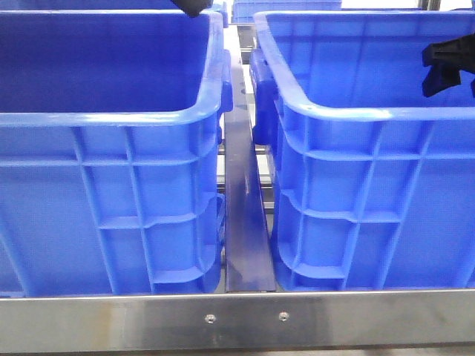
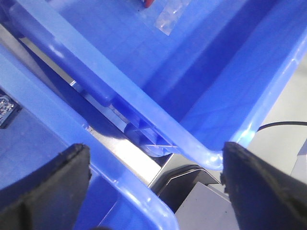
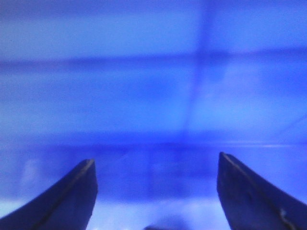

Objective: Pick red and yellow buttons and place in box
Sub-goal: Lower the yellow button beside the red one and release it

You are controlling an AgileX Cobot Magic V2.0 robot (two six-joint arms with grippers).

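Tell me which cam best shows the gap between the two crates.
Front view: the metal strip runs full length between the left crate and right crate. Left wrist view shows only part of that gap, between rims. Right wrist view is blurred blue; no gap visible.

- Front view: low, close behind the metal rail (image 1: 237, 319), facing forward at two blue crates' (image 1: 111, 185) ribbed walls.
- Left wrist view: above both crates' adjoining rims (image 2: 158, 129), looking down; shares them with the front.
- Right wrist view: pressed near a blurred blue crate wall (image 3: 153, 86).

Two blue crates (image 1: 111, 200) on metal bench (image 1: 237, 320)
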